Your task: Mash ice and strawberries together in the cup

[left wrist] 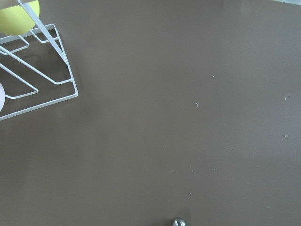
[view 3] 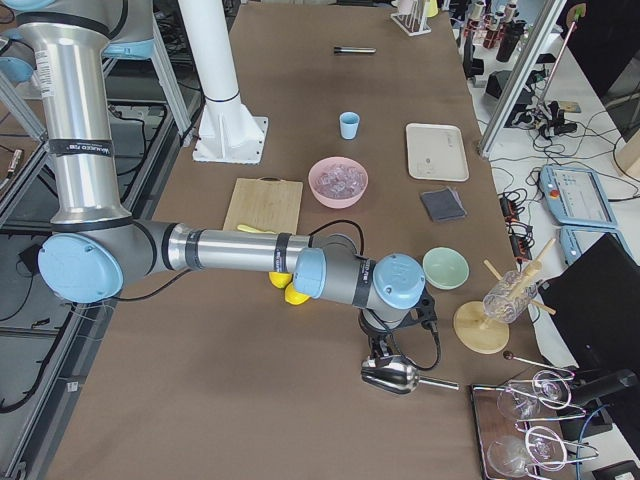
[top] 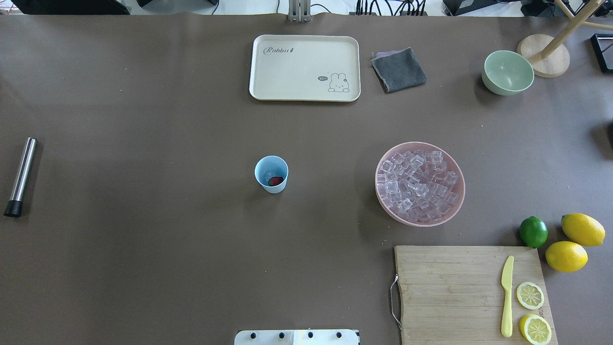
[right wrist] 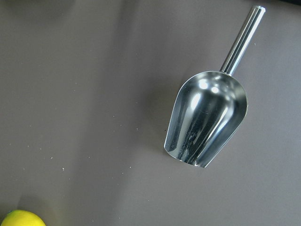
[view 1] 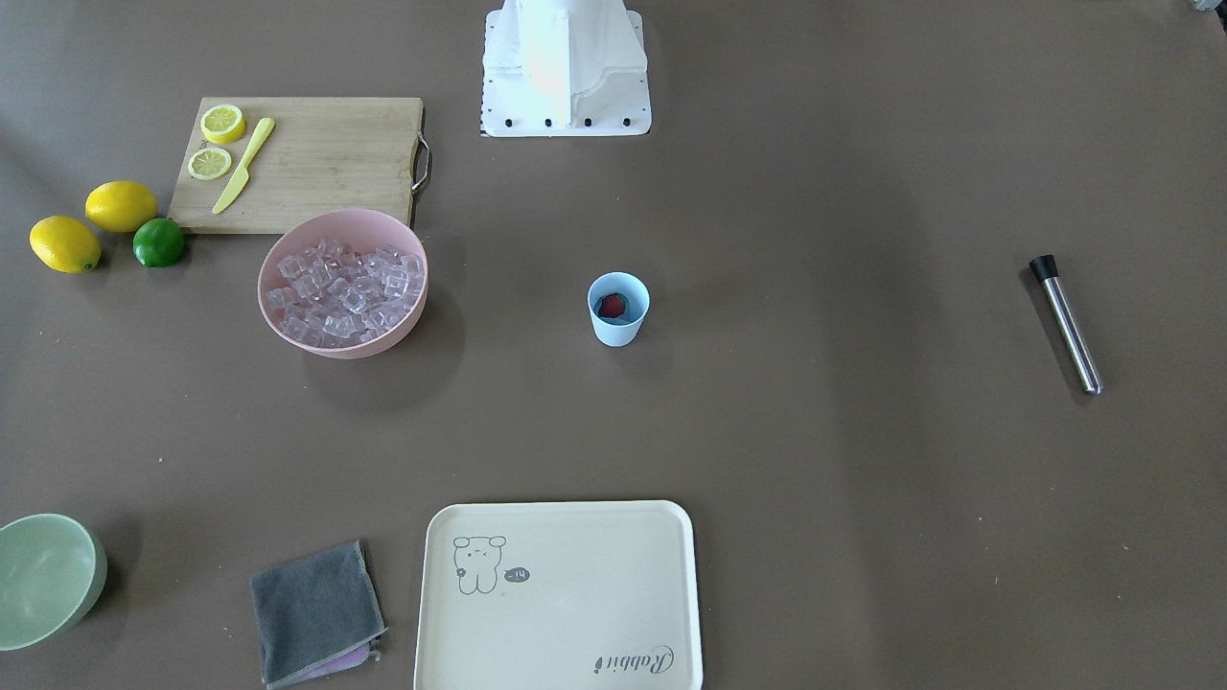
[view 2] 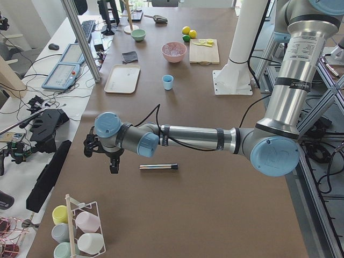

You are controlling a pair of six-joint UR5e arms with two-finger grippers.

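Counter (top: 143, 268): bare brown surface is seen all round the cup; the other things are set toward the edges.
Left arm (view 2: 193, 137): stretched low over the counter's left end, near a metal rod (top: 20, 176). The left gripper (view 2: 112, 160) is pointed down; whether it is open cannot be told.
Right arm (view 3: 230, 250): stretched toward the right end. The right gripper (view 3: 383, 348) is hung over a metal scoop (right wrist: 207, 120); whether it is open cannot be told.
Pink bowl (top: 417, 222): well apart from the cup, filled with ice (top: 416, 184).
Cup (top: 273, 188): upright at mid-counter, unobstructed on every side.
Strawberry (top: 275, 180): seen inside the cup, beside one clear cube.
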